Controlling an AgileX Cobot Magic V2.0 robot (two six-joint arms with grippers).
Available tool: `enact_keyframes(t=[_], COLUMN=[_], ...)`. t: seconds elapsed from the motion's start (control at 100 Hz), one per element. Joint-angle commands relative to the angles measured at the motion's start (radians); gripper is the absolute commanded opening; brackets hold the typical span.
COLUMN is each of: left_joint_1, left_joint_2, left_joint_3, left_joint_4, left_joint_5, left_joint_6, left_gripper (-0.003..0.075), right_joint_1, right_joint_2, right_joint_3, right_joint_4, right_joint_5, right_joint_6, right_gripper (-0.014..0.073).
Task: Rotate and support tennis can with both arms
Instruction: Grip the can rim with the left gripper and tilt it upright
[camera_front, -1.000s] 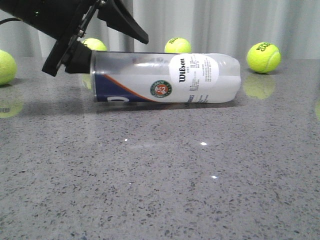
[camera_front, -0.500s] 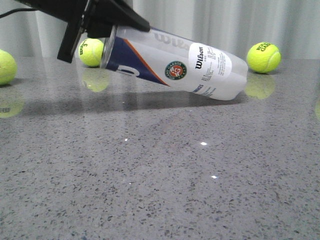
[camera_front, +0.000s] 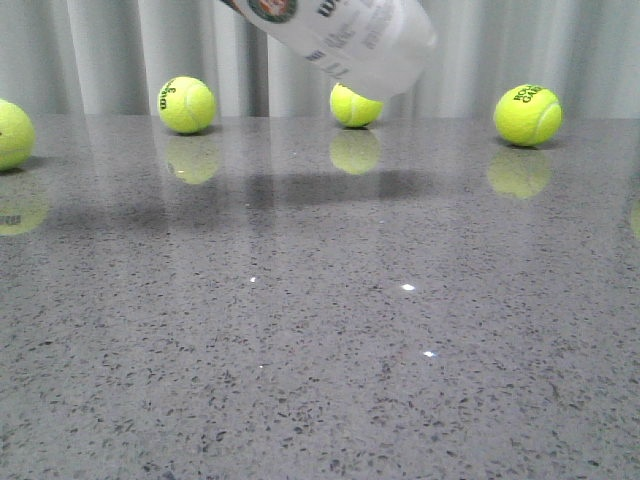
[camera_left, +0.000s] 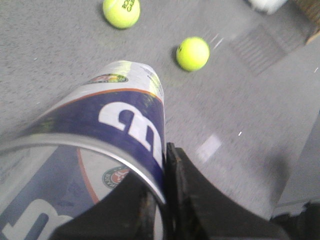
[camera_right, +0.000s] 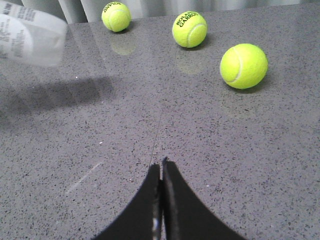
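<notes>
The tennis can (camera_front: 355, 35) hangs tilted in the air at the top of the front view, only its frosted lower end showing. In the left wrist view my left gripper (camera_left: 162, 170) is shut on the can's open rim (camera_left: 125, 150), one finger inside and one outside the navy band. The can's far end also shows in the right wrist view (camera_right: 30, 37), off the table. My right gripper (camera_right: 161, 167) is shut and empty above the bare tabletop, well away from the can. Neither arm shows in the front view.
Several yellow-green tennis balls lie along the back of the grey speckled table: one (camera_front: 186, 105), another (camera_front: 355, 105), another (camera_front: 527, 114) and one at the left edge (camera_front: 12, 133). A grey curtain hangs behind.
The left arm has lifted the can off the table and up out of the front view's top, tilting it steeper. The middle ball behind it now shows.
</notes>
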Motion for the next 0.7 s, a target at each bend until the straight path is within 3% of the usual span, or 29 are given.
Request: enact_keyframes(t=[0.0,0.17,0.45,0.69], left_joint_1=[-0.008,-0.050,-0.161,-0.180], left_joint_2=[-0.037,-0.037,-0.037,-0.025], left_joint_3=[-0.104,-0.184,-0.195,-0.195], left_joint_4=[0.089,0.333,0.553,0.587], left_joint_5=[0.047,0.140,0.241,0.241], left_joint_6=[-0.089,-0.209,-0.302,-0.302], left_gripper=[-0.0021,-0.0021,-0.0021,-0.0021], right_joint_1=[-0.007,-0.007,-0.007,-0.007], right_joint_2=[0.013,0.013,0.013,0.013], right_joint_3=[-0.023,-0.023,-0.023,-0.023], right_joint_4=[-0.005,-0.005,-0.005,-0.005], right_joint_5=[-0.080,-0.080,-0.080,-0.080], right_joint_6=[-0.003,-0.003,-0.003,-0.003], right_gripper=[-0.0051,-0.0051,-0.0051,-0.0051])
